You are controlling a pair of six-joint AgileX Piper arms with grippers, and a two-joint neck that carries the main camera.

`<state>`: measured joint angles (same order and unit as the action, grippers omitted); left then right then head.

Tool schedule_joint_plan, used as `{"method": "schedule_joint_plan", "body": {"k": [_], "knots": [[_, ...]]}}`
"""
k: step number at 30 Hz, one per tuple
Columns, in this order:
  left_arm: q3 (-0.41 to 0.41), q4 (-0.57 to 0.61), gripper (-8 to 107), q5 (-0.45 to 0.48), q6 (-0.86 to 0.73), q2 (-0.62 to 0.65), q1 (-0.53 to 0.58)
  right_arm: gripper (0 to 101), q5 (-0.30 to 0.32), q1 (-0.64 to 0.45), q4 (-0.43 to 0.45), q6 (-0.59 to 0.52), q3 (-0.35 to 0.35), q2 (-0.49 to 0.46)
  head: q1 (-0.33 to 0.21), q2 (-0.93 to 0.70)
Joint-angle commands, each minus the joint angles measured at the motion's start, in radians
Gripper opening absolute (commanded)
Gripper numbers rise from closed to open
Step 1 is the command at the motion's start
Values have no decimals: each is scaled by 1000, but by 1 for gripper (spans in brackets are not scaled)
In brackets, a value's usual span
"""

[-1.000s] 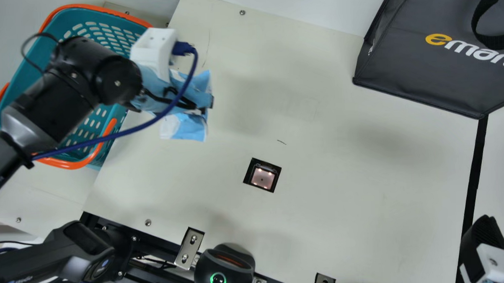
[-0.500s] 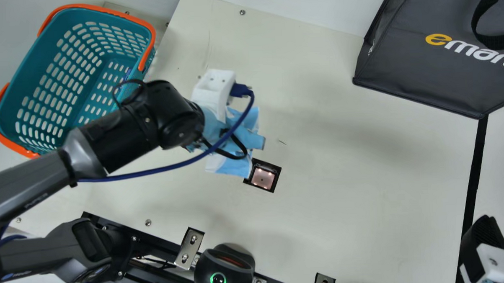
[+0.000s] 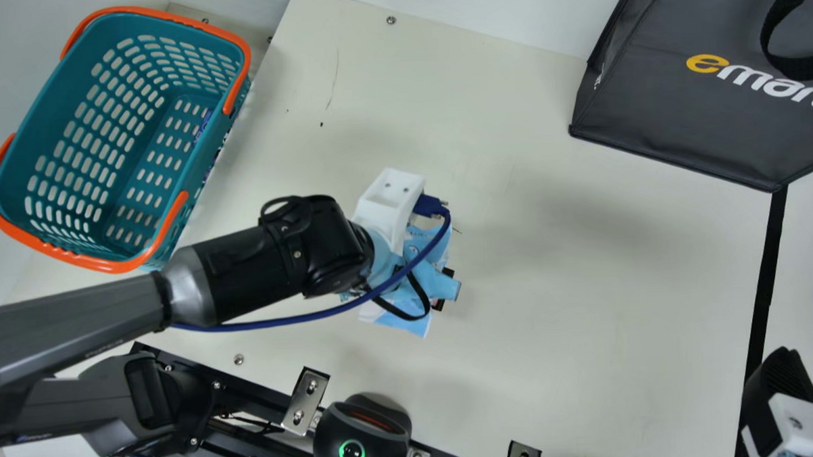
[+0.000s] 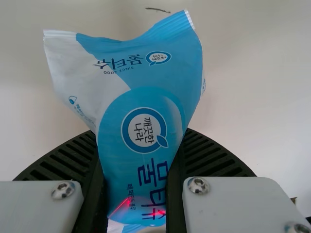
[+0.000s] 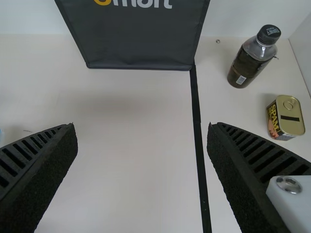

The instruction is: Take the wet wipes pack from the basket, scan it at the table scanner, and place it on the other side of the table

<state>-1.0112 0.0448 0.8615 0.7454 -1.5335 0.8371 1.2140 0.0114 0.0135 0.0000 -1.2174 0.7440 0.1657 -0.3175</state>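
At ten o'clock in the main view, the teal shopping basket (image 3: 44,126) has orange handles (image 3: 238,85); at two, the shopping bag (image 3: 666,104) is charcoal. The wet wipes pack (image 4: 170,80) is sky-blue and white.

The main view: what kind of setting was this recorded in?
Probably a mock self-checkout counter, perhaps in a lab: a shopping basket at one side, a dark shopping bag at the other, and a robot arm holding a wipes pack over the table.
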Motion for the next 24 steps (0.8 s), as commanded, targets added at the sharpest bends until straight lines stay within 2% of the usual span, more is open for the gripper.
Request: {"method": "schedule_joint_plan", "body": {"k": [1, 19, 24], "knots": [[11, -3, -1, -12, -2, -4, 7, 95, 0, 0, 0, 0, 0, 0, -27, -4], [44, 6, 59, -73, -46, -48, -2, 95, 0, 0, 0, 0, 0, 0, -27, -4], [41, 14, 75, -76, -67, -24, -24, 95, 0, 0, 0, 0, 0, 0, -27, -4]]}}
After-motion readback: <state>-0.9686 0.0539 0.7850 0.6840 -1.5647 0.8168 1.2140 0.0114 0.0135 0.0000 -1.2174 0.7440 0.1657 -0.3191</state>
